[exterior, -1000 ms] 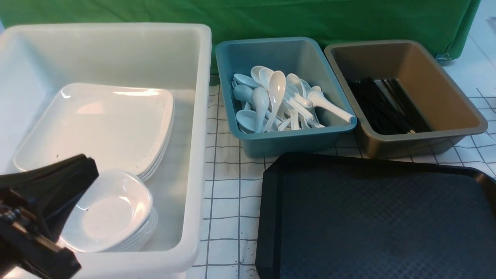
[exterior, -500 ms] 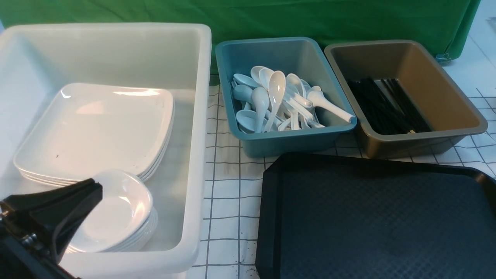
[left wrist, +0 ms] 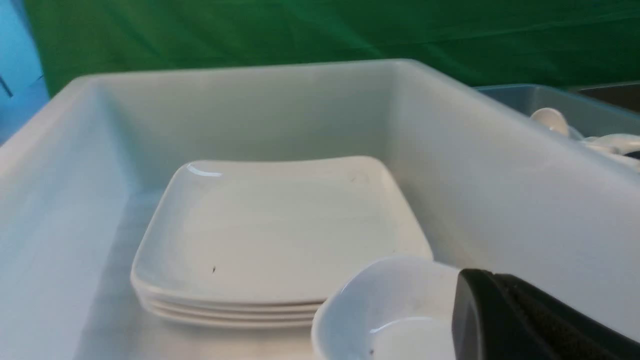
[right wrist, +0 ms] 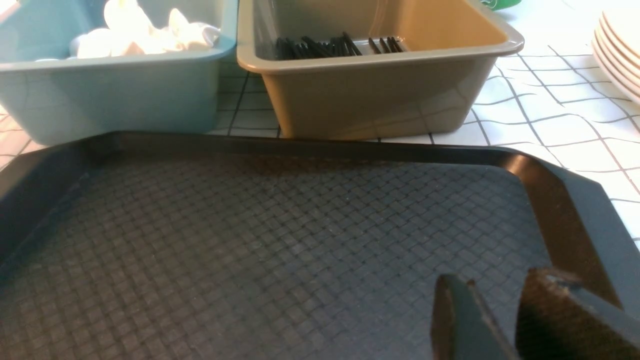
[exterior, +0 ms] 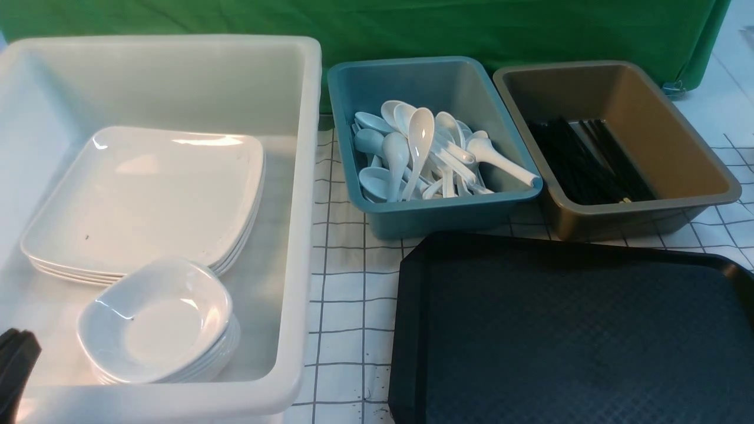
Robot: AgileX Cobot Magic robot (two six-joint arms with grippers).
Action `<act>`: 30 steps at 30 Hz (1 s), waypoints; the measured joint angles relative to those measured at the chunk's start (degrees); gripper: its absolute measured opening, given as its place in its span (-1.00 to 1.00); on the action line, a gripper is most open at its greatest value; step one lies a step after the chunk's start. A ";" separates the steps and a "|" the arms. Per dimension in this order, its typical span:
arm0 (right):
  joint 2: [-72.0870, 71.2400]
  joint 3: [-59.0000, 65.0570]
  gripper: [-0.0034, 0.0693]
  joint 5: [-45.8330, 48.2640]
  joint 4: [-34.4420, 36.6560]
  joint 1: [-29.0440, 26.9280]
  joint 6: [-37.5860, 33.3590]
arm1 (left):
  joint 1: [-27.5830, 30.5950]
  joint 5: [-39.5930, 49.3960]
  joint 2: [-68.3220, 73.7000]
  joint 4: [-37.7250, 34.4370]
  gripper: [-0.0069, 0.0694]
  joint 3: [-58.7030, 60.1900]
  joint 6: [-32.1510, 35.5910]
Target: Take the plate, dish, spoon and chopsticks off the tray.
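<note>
Pulling back toward the near left corner since a second ago, the left gripper (exterior: 15, 359) is now showing only a black tip at about 8 o'clock, jaws pressed together and holding nothing. Beside it, the large white plastic tub (exterior: 294, 235) is holding a stack of glossy white square plates (exterior: 147, 200) toward 10 o'clock, with small deep white dishes (exterior: 156, 321) piled just in front. At 12 o'clock the teal tub (exterior: 436, 215) is carrying white soup spoons (exterior: 421, 150); at 2 o'clock the grey-brown tub (exterior: 648, 88) is keeping the thin black chopsticks (exterior: 589, 162). The black textured plastic tray (exterior: 565, 335) is lying bare at 4 o'clock. The right gripper (right wrist: 492, 320) is hovering over the tray's corner, jaws parted, gripping nothing
</note>
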 joint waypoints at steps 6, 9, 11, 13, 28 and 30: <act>0.00 0.00 -0.24 0.00 0.00 0.00 0.00 | 3.24 2.79 -2.22 -0.31 -0.81 0.74 -2.03; 0.00 0.00 -0.24 0.00 0.00 0.00 0.00 | 3.36 4.73 -2.20 -0.38 -0.81 0.74 -2.08; 0.00 0.00 -0.24 0.00 0.00 0.00 0.00 | 3.34 5.17 -2.22 -0.40 -0.81 0.74 -2.16; 0.00 0.00 -0.24 0.00 0.00 0.00 0.00 | 3.34 5.21 -2.22 -0.40 -0.81 0.74 -2.21; 0.00 0.00 -0.24 0.00 0.00 0.00 0.00 | 3.34 5.21 -2.22 -0.40 -0.81 0.74 -2.21; 0.00 0.00 -0.24 0.00 0.00 0.00 0.00 | 3.34 5.21 -2.22 -0.40 -0.81 0.74 -2.21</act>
